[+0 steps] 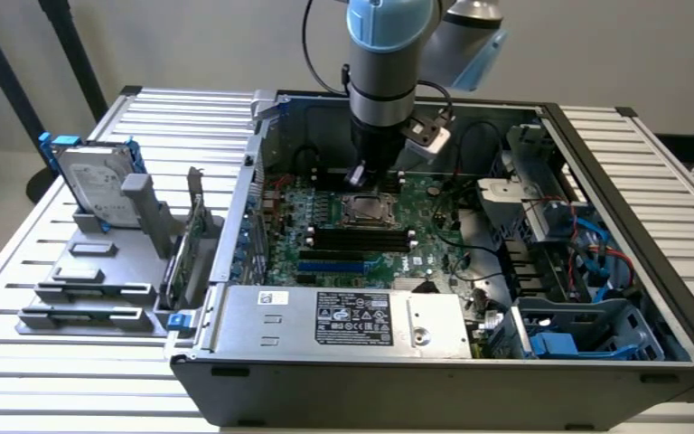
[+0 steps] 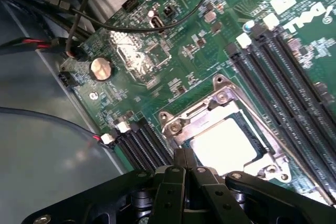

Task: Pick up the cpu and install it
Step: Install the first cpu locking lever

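Note:
The cpu (image 2: 226,142), a pale silver square, lies flat inside the metal socket frame (image 2: 218,100) on the green motherboard (image 2: 184,45). In the exterior view the cpu (image 1: 371,212) sits in the middle of the board inside the open computer case (image 1: 444,362). My gripper (image 1: 363,183) hangs straight down just above the socket's far edge. In the wrist view my gripper (image 2: 185,162) has its black fingers pressed together beside the chip's edge, shut with nothing between them.
Black memory slots (image 2: 283,82) run beside the socket, and more slots (image 1: 360,240) lie in front of it. A silver power supply (image 1: 341,318) fills the case front. A hard drive (image 1: 94,185) with a blue frame stands on a grey rack (image 1: 88,271) at the exterior view's left. Cables (image 2: 79,30) cross the board's edge.

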Controlling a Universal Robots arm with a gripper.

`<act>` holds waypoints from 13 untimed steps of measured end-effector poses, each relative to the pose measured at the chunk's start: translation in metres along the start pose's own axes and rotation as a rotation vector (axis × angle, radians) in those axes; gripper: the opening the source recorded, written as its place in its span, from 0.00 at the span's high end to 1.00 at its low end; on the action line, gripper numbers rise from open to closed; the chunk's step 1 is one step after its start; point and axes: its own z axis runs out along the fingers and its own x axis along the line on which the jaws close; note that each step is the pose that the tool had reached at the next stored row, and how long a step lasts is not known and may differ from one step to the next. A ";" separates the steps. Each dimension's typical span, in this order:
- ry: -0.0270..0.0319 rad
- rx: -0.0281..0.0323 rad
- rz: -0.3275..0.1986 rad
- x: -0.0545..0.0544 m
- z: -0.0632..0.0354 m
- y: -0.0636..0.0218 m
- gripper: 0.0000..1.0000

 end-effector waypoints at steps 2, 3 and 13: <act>-0.0001 0.0001 0.000 -0.005 -0.0024 0.0003 0.89; -0.0001 0.0001 0.000 -0.007 -0.0037 0.0003 0.89; 0.0004 0.0007 0.000 -0.029 -0.0205 -0.0014 0.89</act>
